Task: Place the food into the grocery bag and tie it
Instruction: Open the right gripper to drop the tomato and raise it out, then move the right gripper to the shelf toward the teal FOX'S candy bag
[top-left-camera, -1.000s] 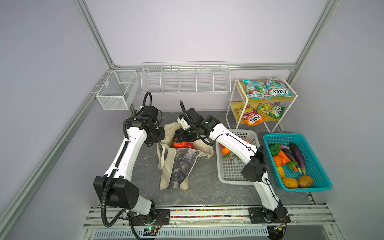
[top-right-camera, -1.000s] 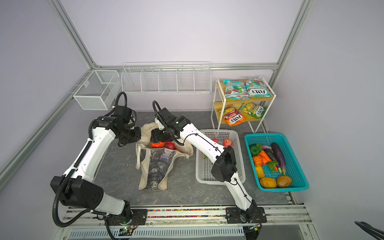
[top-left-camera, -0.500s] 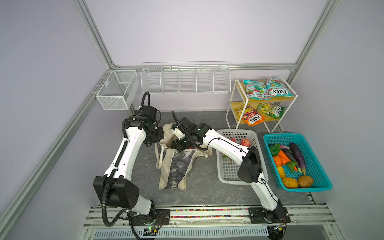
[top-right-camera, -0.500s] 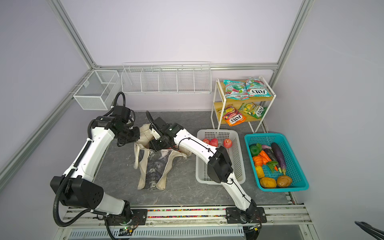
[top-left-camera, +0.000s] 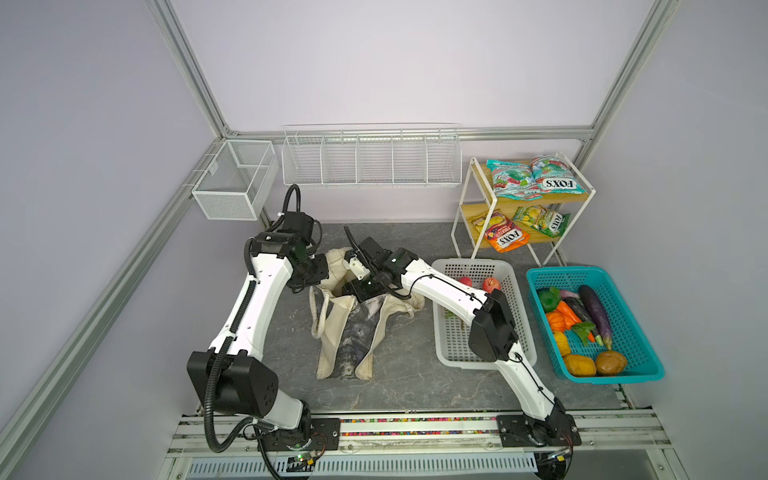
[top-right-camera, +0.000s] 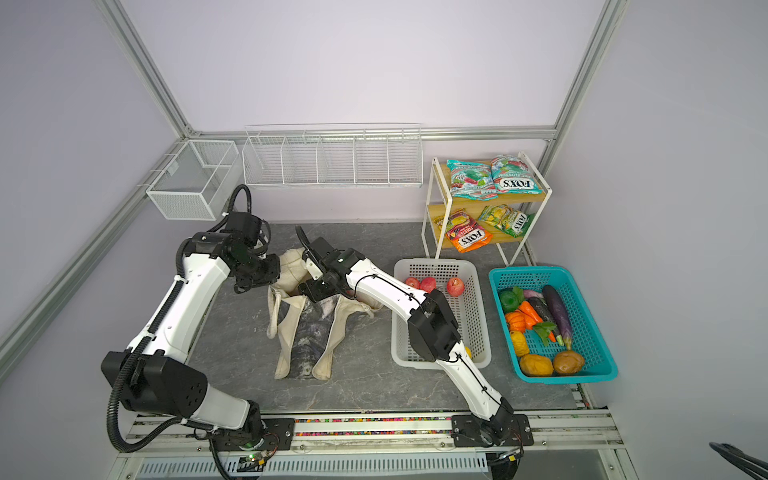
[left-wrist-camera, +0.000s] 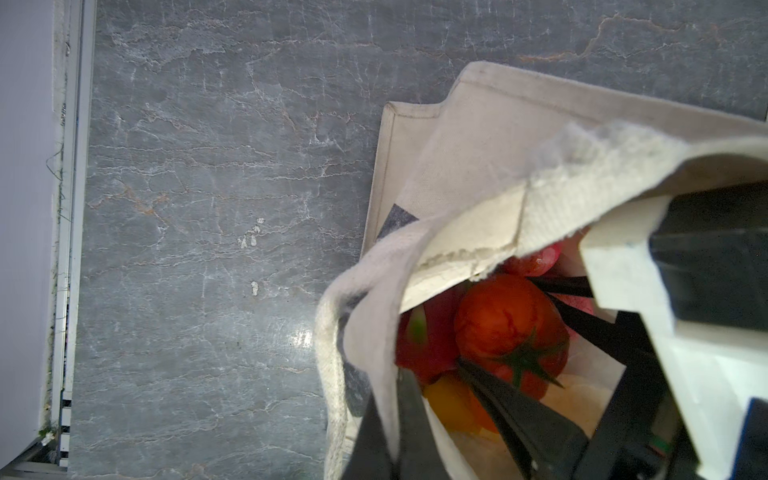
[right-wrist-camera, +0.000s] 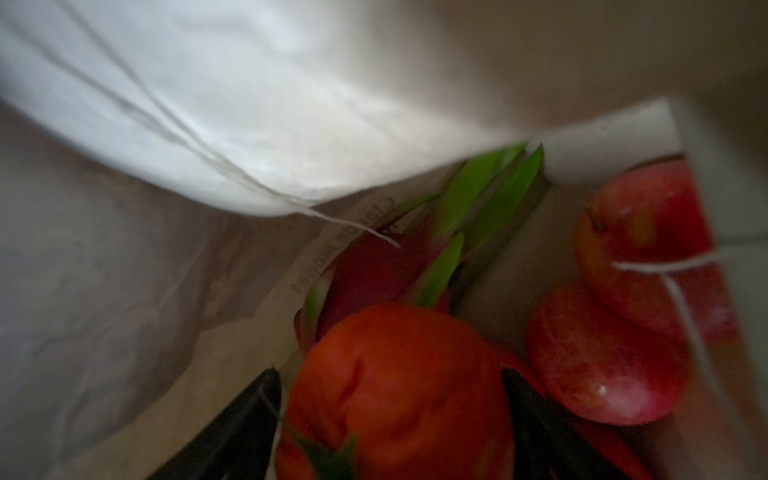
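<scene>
Your right fingers (right-wrist-camera: 232, 432) stand apart inside the grocery bag (top-left-camera: 353, 332), one on each side of the tomato (right-wrist-camera: 395, 386). The tomato lies against the dragon fruit (right-wrist-camera: 365, 270) and beside two apples (right-wrist-camera: 602, 353). Your left fingers (left-wrist-camera: 413, 424) are clamped on the bag's rim, holding its mouth up. Judgement: draw the right arm straight back through that mouth. Red apples (top-right-camera: 455, 286) wait in the white basket (top-right-camera: 432, 262).

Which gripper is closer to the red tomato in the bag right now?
Right. The right gripper is inside the grocery bag, jaws spread either side of the red tomato. The left gripper pinches the bag's rim, apart from the tomato.
</scene>
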